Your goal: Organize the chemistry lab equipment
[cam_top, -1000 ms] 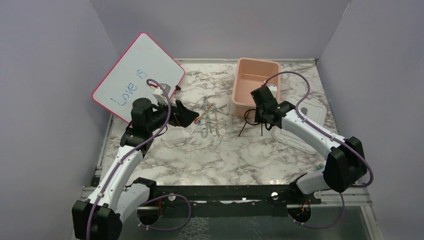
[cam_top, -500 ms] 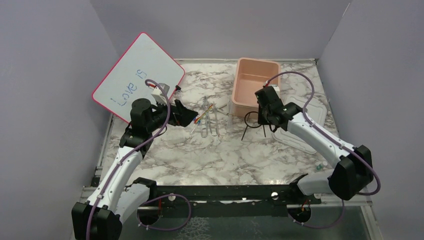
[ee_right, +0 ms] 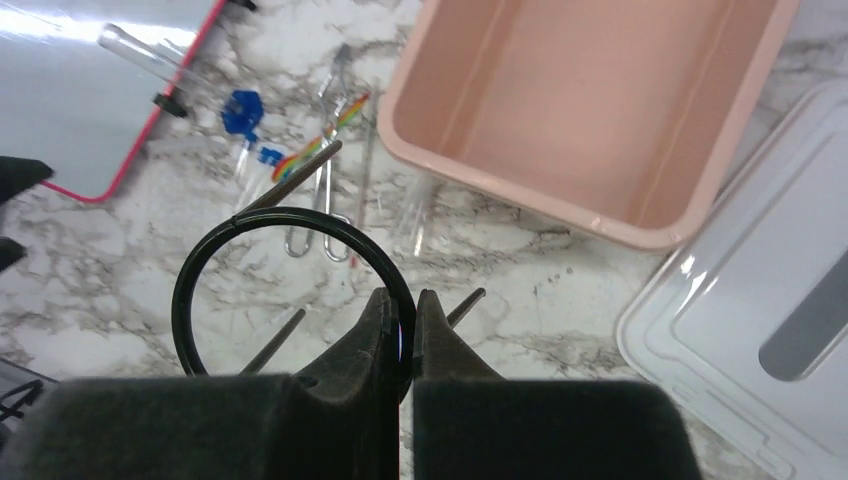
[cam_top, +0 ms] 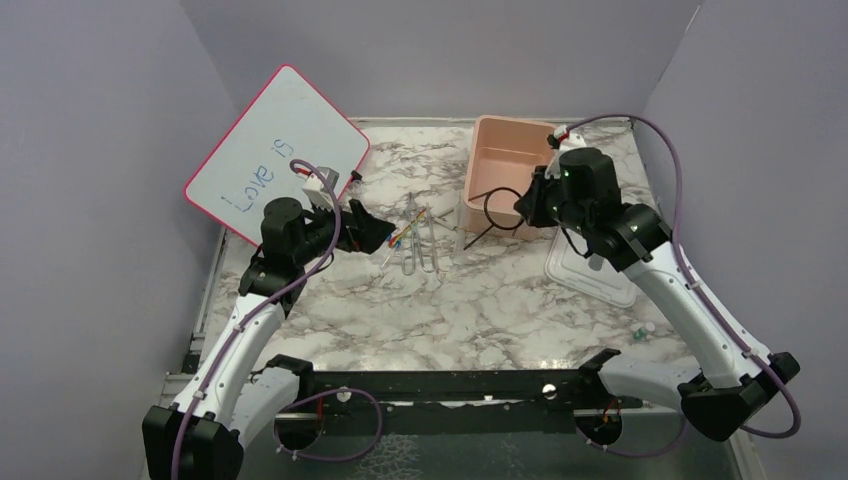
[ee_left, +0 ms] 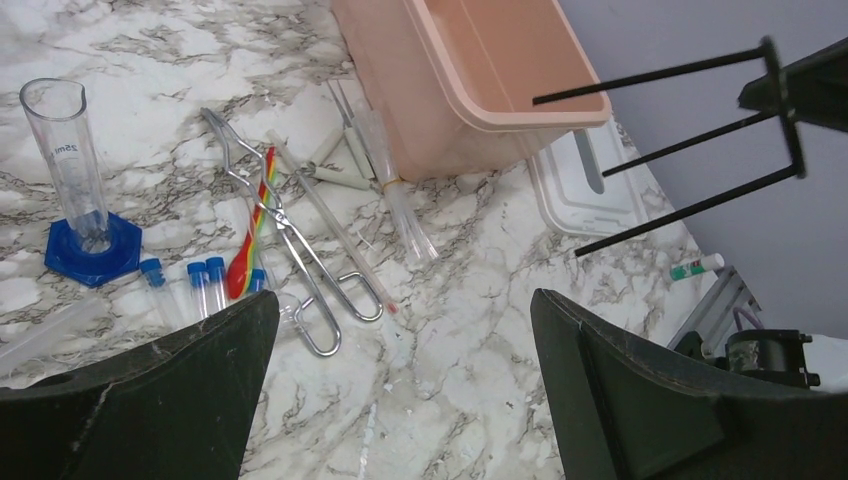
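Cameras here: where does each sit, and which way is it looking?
Top external: fixed above and behind the arm bases, looking down on the marble table; both arms show.
Left wrist: on the left arm, looking across the table at the tongs and pink tub; the open left gripper frames the bottom.
Right wrist: on the right arm, looking down; the right gripper, shut on the black ring stand, fills the bottom.
Shared: both wrist views show tub, tongs and ring stand.
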Controlling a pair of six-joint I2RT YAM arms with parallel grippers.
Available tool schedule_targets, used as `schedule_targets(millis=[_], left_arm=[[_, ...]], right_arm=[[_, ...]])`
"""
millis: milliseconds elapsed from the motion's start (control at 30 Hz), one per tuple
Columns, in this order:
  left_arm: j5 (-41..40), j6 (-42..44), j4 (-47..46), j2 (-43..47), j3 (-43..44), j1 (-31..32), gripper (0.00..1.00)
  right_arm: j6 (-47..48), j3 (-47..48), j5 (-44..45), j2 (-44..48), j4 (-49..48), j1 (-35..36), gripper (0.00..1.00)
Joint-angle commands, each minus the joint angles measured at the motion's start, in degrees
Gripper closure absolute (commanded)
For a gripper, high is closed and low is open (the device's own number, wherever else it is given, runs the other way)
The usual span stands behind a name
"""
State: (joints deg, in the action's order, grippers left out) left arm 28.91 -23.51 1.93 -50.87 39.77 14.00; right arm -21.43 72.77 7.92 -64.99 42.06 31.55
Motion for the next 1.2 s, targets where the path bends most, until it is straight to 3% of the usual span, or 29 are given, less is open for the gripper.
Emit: schedule_targets(millis=[0, 233, 333, 667, 1167], left_arm=[[-1.1, 0.9, -0.5, 1.0, -0.2, 0.2, 0.01], [-1.6, 1.6, 0.3, 1.0, 0.1, 0.2, 0.01], [-2.2, 1.9, 0.9, 0.7, 0.2, 0.2, 0.01], [-2.5, 2.0, 1.3, -1.6, 0.5, 0.2, 0.01], [1.6, 2.1, -0.2, -5.6, 1.7, 0.2, 0.01]], right_arm=[[2.4, 7.3, -1.3, -1.5, -4.9, 0.4, 0.99], [8.1, 17.6, 10.8, -13.3, -9.1, 0.0, 0.99], [9.3, 22.3, 11.9, -19.7, -9.1, -2.8, 0.99], [11.5, 23.5, 1.2, -26.3, -12.7, -14.7, 0.99], [14.3, 30.0, -5.3, -45.6, -13.9, -17.1, 0.99]])
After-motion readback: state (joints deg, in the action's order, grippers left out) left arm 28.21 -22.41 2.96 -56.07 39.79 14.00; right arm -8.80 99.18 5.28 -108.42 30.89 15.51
